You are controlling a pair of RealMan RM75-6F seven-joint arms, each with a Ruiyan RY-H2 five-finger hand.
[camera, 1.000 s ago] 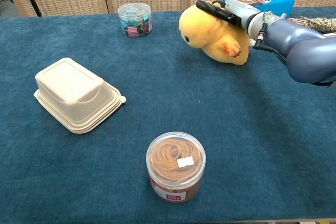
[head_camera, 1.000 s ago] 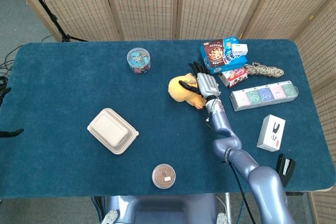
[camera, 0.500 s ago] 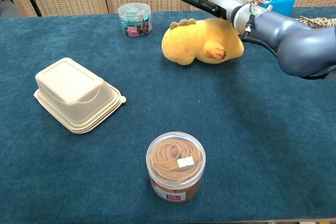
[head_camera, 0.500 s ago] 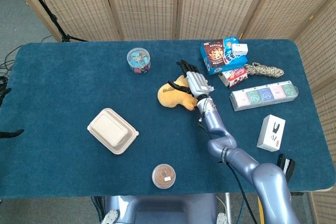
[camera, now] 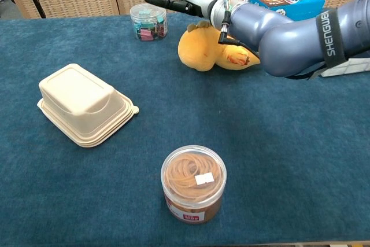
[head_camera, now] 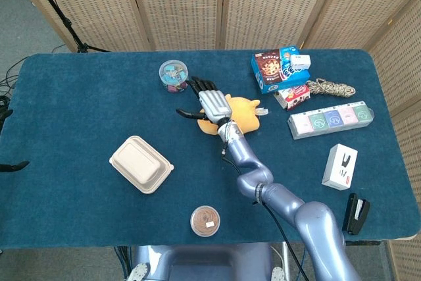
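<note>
Starting at the left, we are seeing the clamshell food box (head_camera: 141, 164) lying shut on the blue table (head_camera: 72, 110), with the jar of rubber bands (head_camera: 204, 220) nearer the front edge. Further back the small tub of clips (head_camera: 173, 74) is standing upright, and just to its right our right hand (head_camera: 209, 104) is hanging with its fingers spread and nothing in them. The left hand is just showing at the left edge of the head view.

The yellow plush toy (camera: 199, 50) is lying on its side on the cloth, partly under the right wrist and forearm, apart from the fingers as far as we can tell. Right of it are the cookie box (head_camera: 273, 69), a coil of rope (head_camera: 331, 87) and a tray of small packs (head_camera: 331, 119).

We are judging two risks here: the outstretched fingertips are passing close to the tub and could tip it, and the forearm, sweeping low, could drag or roll the toy.
</note>
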